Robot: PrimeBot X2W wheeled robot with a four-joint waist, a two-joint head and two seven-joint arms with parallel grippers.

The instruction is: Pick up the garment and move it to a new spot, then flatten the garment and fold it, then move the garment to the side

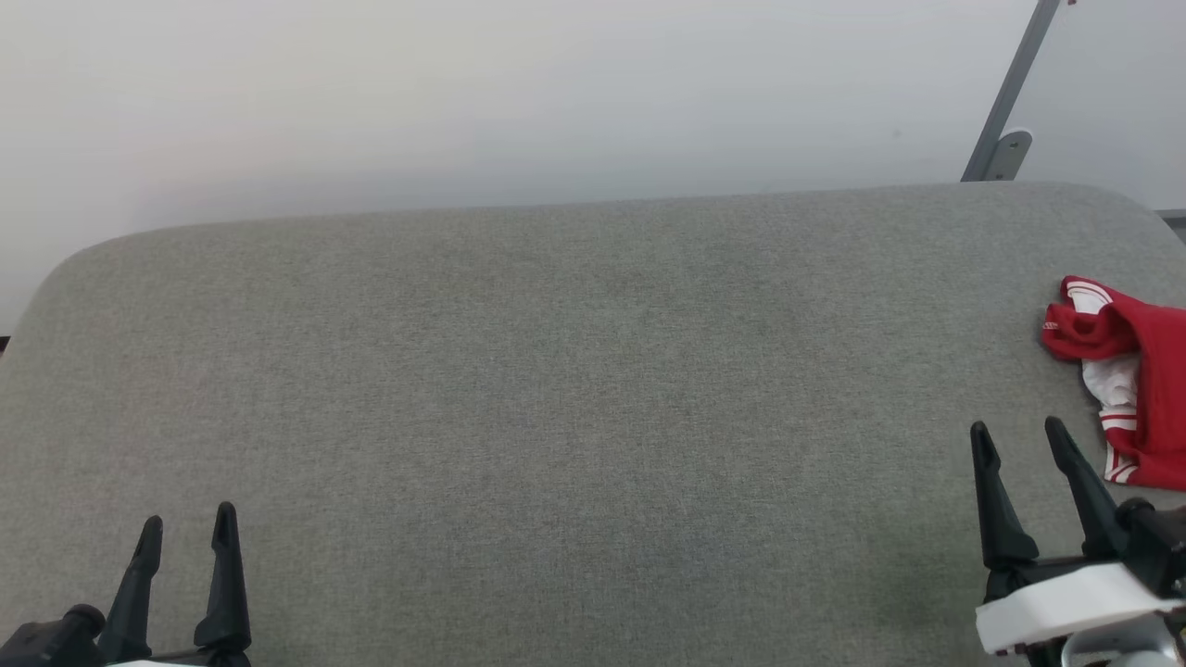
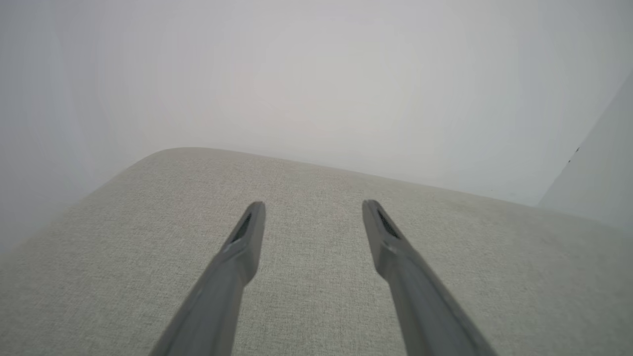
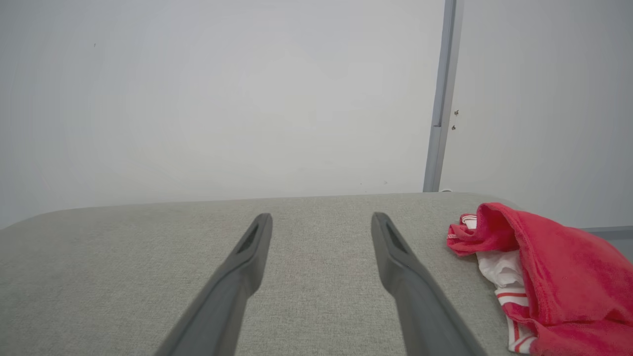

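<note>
– Two dark fingers of the left pincer (image 1: 189, 517) poke up at the low left corner of the head view. Are they holding something?

– No. Its fingers stand wide apart, with bare grey cloth showing between them. The left wrist view shows the same gap (image 2: 313, 204).

– And the other one?

– Look at the right pincer (image 1: 1017, 428), low on the right. Its fingers are wide apart too, and they hold nothing. They hang well above the grey table (image 1: 556, 371).

– Where is the red shirt (image 1: 1144, 389)?

– It lies on the table in a bunched-up heap, at the far right edge of the head view. Part of it runs out of the picture.

– Is it close to the right pincer?

– Yes, just beside it, on the pincer's right and a bit farther away. In the right wrist view a strip of grey cloth shows between the right finger and the shirt (image 3: 559, 272), so they do not touch.

– What does the heap look like?

– Mostly red, with a white bit in the middle and red and white stripes along the edges.

– And the left pincer?

– It is far from the shirt, on the other side of the table.

– What is behind the table?

– A pale wall (image 1: 463, 93), and a grey post (image 1: 1010, 93) going up behind the right corner.
</note>
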